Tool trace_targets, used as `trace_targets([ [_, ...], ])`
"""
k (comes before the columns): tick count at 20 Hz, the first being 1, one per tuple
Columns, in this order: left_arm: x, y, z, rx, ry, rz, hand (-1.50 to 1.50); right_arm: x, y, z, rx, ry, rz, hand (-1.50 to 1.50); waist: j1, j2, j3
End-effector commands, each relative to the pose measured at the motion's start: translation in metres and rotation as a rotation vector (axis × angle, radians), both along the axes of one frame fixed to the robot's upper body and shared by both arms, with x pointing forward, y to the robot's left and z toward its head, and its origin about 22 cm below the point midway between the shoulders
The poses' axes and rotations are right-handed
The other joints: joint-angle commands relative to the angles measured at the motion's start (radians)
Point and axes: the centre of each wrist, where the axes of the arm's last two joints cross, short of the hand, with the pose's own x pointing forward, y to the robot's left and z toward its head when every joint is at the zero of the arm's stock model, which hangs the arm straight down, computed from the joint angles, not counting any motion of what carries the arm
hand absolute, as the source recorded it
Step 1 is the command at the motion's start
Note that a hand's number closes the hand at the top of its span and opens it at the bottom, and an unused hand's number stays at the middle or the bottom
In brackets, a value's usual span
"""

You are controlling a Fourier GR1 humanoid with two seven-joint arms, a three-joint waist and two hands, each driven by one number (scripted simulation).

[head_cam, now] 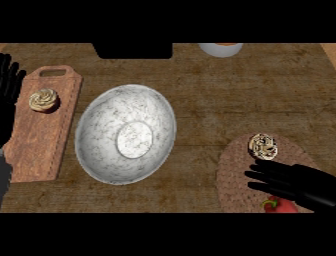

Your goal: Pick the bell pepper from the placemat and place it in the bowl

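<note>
Right hand (310,187) over placemat (234,175), bell pepper (273,205) beneath

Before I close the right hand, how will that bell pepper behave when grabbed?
The bell pepper is mostly hidden under the right hand; its glossy red skin could be slippery. Being rounded, it may roll on the woven placemat if nudged.

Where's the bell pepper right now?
In the head view the red bell pepper sits at the lower right, on the round placemat, mostly hidden under the open right hand, just below a cupcake.
</note>
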Motion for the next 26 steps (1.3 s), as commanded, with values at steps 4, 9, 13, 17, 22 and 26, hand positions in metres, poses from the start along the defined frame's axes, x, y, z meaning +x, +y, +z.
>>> trace_targets([
  [4,0.0,0.007,0.003,0.004,0.002,-0.007,0.0,0.004,0.011,-0.008,-0.044,0.032,-0.027,-1.5,-0.002,-0.001,0.0],
  [9,-0.004,0.009,-0.008,-0.007,0.006,-0.006,0.0,0.015,0.035,-0.018,-0.032,0.006,-0.046,-1.5,-0.001,0.0,0.0],
  [13,-0.009,0.006,-0.006,-0.004,0.005,-0.01,0.0,0.006,0.038,-0.022,0.077,-0.034,0.001,1.5,-0.001,-0.001,0.0],
  [17,-0.019,0.004,-0.007,0.013,0.022,0.003,0.0,0.013,0.029,-0.027,0.071,-0.059,0.004,1.5,0.001,-0.001,0.0],
  [22,-0.001,-0.002,-0.01,-0.006,-0.006,-0.009,0.0,0.045,-0.003,-0.004,-0.036,-0.07,-0.267,1.5,0.002,0.005,-0.001],
  [26,-0.008,0.01,-0.002,0.003,-0.008,0.004,0.0,0.026,-0.095,0.004,-0.309,-0.029,-0.774,1.5,-0.009,0.008,-0.002],
])
